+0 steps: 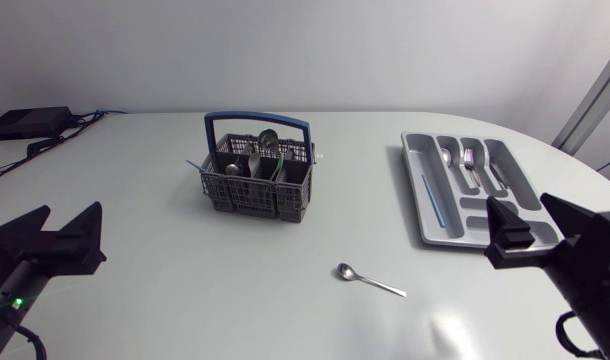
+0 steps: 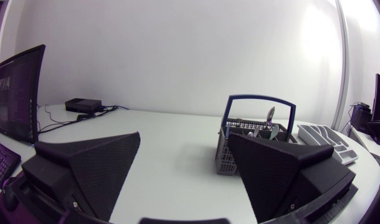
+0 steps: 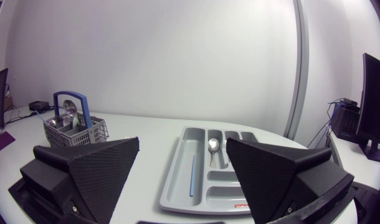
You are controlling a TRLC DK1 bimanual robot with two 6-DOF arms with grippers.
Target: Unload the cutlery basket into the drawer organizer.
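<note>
My left gripper [image 2: 185,140] is released, its fingers spread wide, hanging over the worktop's [image 1: 165,290] front left corner. My right gripper [image 3: 183,143] is released the same way over the front right corner. Just ahead of it, the grey drawer organizer [image 1: 415,195] lies along the right edge, with a tray spoon [image 1: 445,156] in a far compartment and a thin blue stick [image 1: 432,200] in the long left one. A loose spoon [image 1: 370,281] lies flat near the front edge, between the two grippers. The cutlery basket [image 1: 255,197], blue-handled, stands toward the far edge, left of centre, with upright cutlery [image 1: 268,139] in it.
</note>
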